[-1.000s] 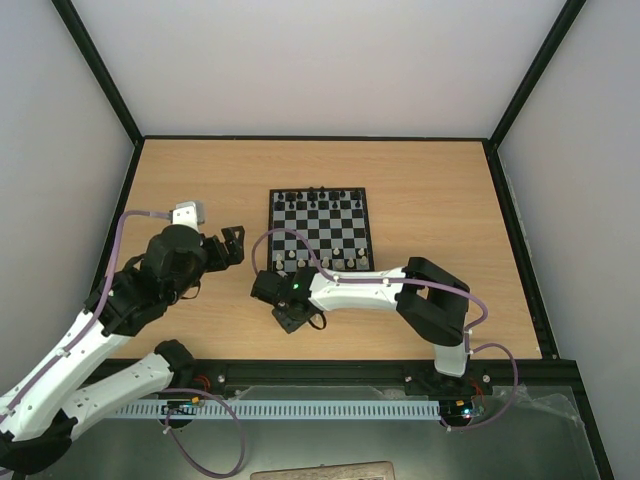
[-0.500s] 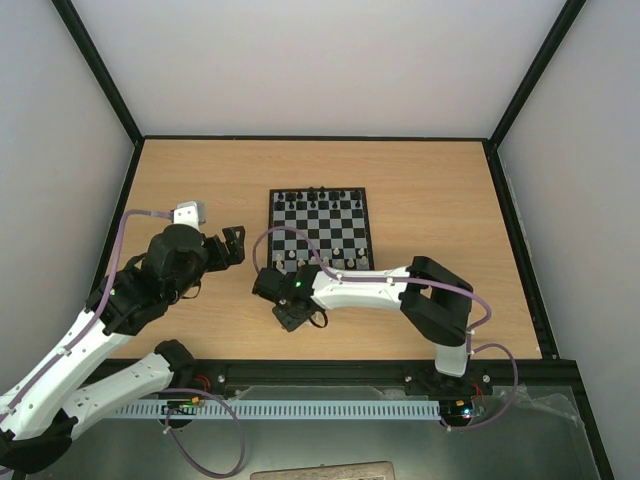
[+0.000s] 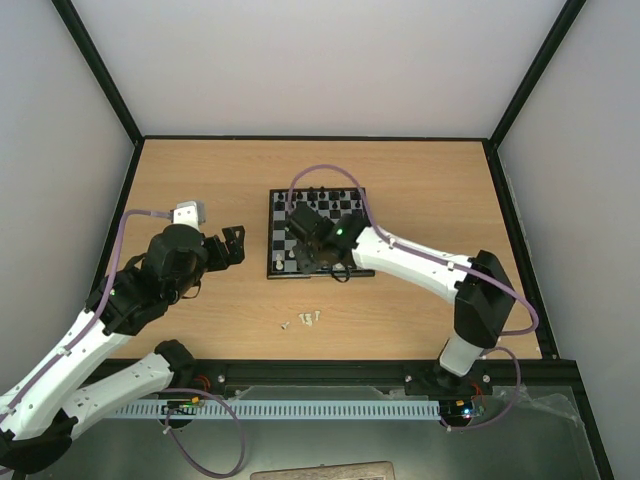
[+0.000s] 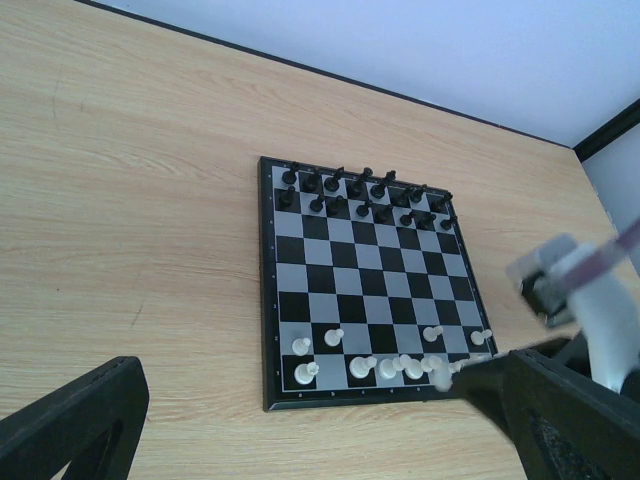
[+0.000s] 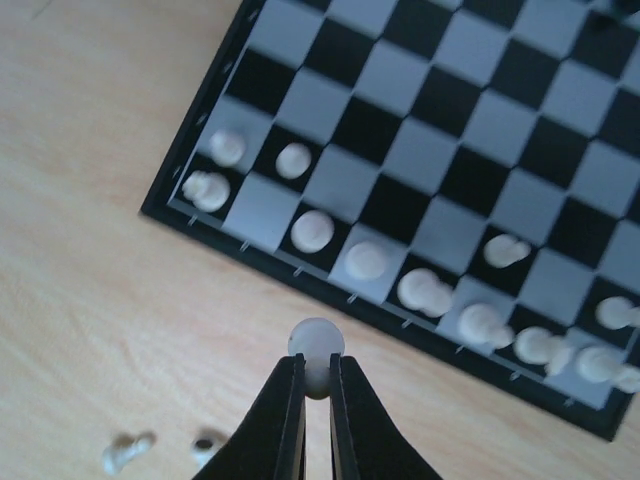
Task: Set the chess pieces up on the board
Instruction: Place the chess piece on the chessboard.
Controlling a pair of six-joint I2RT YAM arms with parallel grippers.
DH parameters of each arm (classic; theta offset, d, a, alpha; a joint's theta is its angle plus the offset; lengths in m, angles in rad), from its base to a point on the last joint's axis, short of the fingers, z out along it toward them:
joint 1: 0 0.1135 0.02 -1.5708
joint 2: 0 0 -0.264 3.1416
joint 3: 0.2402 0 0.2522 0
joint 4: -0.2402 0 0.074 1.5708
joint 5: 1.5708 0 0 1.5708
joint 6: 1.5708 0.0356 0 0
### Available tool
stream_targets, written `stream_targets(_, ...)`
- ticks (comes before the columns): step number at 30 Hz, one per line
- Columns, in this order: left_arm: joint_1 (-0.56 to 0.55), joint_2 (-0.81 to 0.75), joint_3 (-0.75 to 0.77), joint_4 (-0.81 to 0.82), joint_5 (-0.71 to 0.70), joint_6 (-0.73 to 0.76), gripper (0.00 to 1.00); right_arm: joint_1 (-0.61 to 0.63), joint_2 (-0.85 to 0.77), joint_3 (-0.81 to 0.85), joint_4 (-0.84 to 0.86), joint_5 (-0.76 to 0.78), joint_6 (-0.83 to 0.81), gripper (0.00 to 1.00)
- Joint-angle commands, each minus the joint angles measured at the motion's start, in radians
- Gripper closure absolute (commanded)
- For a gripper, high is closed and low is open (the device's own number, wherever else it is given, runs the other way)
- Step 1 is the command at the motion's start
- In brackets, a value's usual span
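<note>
Right gripper (image 5: 315, 370) is off the counter (image 5: 80, 200) now, pinching a white piece (image 5: 316, 347) at the board (image 5: 455, 165), 7 o'clock edge; I place next.

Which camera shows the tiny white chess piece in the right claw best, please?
The right wrist view: the tiny white plastic chess piece is pinched close-up in the right claw. The top view hides it under the arm; the left wrist view blurs it.

The top view looks steeply down over the whole desk (image 3: 440, 190). The left wrist view takes in the entire board (image 4: 365, 275) from afar. The right wrist view hangs close above the board's near edge.
</note>
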Motion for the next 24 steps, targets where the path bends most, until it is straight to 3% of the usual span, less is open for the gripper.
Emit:
stream_targets(1,0.005,-0.009,-0.002,0.017,-0.02,0.016,0.01,-0.08,0.061,0.079,-0.083,0.027,-0.045,0.95)
stream_targets(11,0.005,-0.024,-0.013,0.013,-0.027,0.022,0.01,-0.139,0.279,0.252,-0.092,-0.047,-0.083,0.96)
stream_targets(24,0.005,-0.038,-0.035,0.021,-0.029,0.021,0.01,-0.14,0.402,0.317,-0.105,-0.076,-0.096,0.96)
